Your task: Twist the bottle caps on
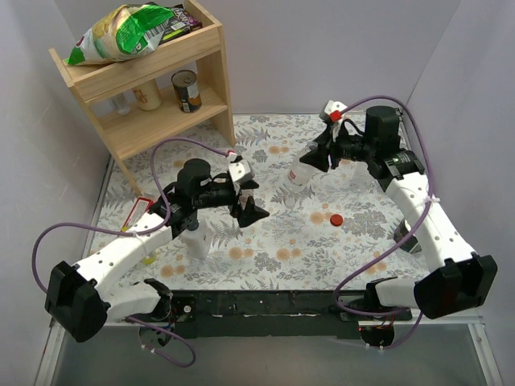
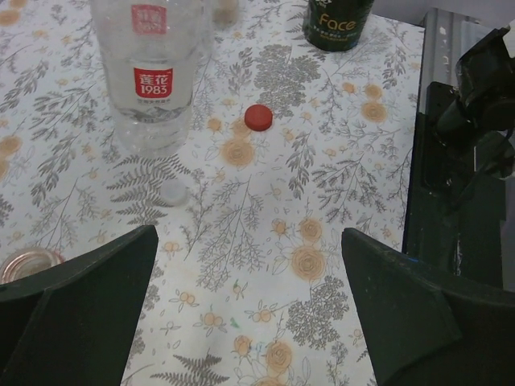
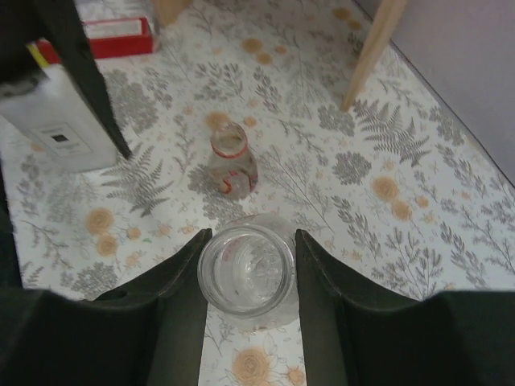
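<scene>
Now R hand (image 3: 251, 241) clamps clear bottle (image 3: 245, 277), prob. to steady it for capping; L hand (image 2: 248, 237) gapes wide, empty; red cap (image 2: 258, 117) lies loose on worktop (image 2: 338, 185).

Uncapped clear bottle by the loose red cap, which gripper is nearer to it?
Right. The right gripper is shut on the clear bottle, one finger against each side. The left gripper hangs open, apart from it, on the bottle's left in the top view.

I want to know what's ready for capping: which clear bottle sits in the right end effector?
The clear bottle clamped between the right end effector's fingers; the other bottle stands free on the tablecloth beyond it.
</scene>
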